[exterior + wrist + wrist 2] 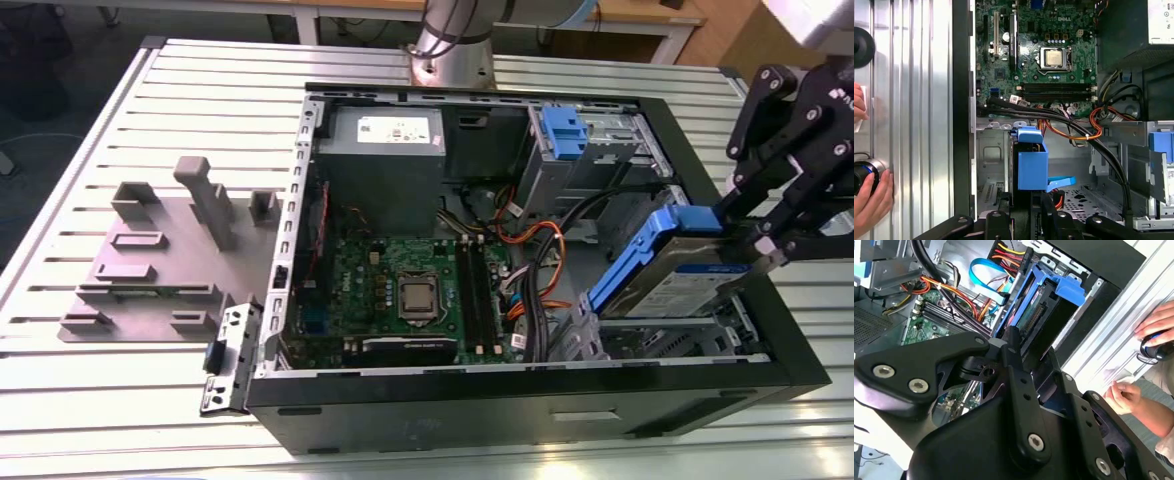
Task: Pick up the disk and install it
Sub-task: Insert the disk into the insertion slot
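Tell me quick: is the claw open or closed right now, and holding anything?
Claw: closed on the disk, holding it tilted inside the open computer case.

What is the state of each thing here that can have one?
disk, tilted, gripped at one end, lower end inside the computer case
gripper, shut on the disk
computer case, lying on its side, open, no side cover
processor, bare, no cooler on it
person's hand, resting on a dark round object

- The black metal pincer is cut off by the exterior view's right edge.
- Far end of the flat silver metal disk in a blue plastic carrier — hidden behind the pincer's links.
- A person's hand — cropped at the first wrist view's edge.
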Robot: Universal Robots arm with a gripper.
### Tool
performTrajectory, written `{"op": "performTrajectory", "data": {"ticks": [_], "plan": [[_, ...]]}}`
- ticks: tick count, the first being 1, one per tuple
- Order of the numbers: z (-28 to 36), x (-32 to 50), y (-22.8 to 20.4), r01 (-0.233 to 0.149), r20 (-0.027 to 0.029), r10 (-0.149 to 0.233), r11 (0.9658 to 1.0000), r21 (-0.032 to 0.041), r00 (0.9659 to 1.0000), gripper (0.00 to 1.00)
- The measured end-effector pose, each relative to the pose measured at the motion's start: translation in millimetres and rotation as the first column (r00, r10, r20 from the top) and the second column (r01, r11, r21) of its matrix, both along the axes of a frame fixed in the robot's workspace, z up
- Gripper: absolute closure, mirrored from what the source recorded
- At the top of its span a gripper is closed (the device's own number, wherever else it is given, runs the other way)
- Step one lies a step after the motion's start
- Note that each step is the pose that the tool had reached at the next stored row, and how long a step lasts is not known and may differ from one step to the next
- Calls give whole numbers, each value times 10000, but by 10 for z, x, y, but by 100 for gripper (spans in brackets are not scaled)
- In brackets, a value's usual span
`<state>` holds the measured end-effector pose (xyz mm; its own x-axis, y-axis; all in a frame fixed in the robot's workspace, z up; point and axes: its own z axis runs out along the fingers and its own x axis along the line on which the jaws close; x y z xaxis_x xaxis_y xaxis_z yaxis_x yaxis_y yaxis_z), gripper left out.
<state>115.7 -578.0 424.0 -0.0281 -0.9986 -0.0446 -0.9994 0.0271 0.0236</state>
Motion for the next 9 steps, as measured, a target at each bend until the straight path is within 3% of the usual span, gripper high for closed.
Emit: {"op": "performTrajectory", "data": {"ticks": [9], "plan": [[-163, 0, 0, 0, 0, 0, 10000, -1, 10000, 65]]}}
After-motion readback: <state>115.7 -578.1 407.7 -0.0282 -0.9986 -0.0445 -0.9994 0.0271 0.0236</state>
